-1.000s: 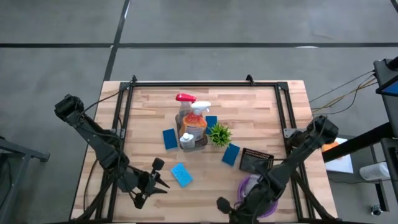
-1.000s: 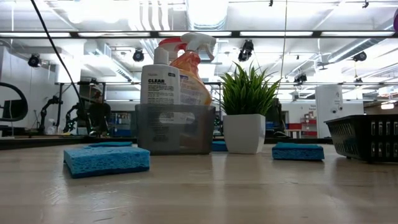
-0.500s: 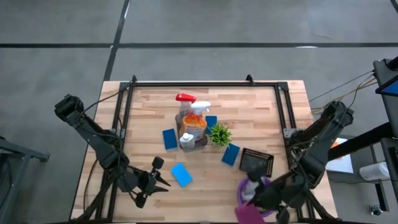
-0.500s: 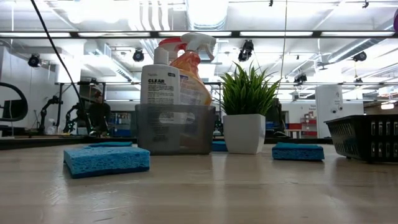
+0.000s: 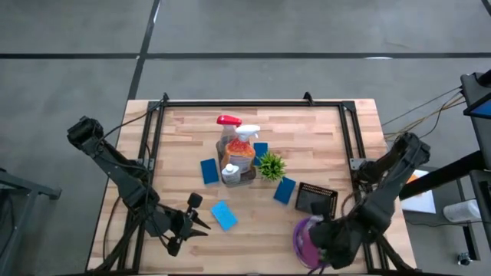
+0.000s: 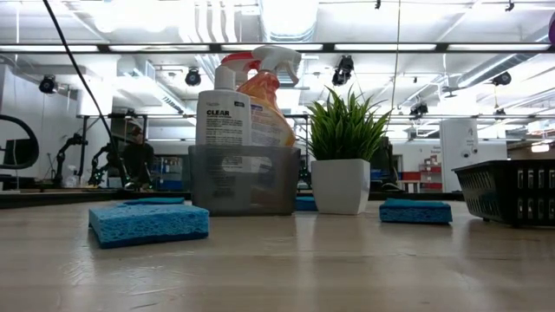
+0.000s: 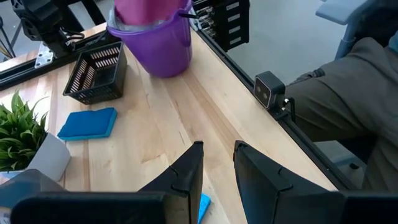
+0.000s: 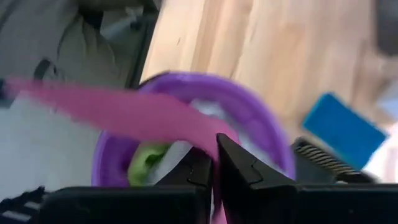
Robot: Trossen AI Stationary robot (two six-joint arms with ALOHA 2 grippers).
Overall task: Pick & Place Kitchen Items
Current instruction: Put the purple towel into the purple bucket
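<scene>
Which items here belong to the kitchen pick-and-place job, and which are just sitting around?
Job items: magenta cloth pinched in the shut right gripper over the purple bucket; green cloth in it; blue sponges; spray bottles in the grey bin.

Lying about: potted plant, black basket.

Table: pale wood planks, visible grain, matt, framed by dark metal rails. Purple bucket: smooth plastic, slight sheen. Magenta cloth: soft fabric, matt. Black basket: slotted plastic, matt. Blue sponge: porous foam, rough, dull. Grey caddy: translucent smoky plastic, smooth. Clear spray bottle: glossy plastic, paper-like label. Orange spray bottle: shiny plastic, white trigger. Plant pot: white, smooth, matt. Left gripper: dark plastic fingers, matt.
</scene>
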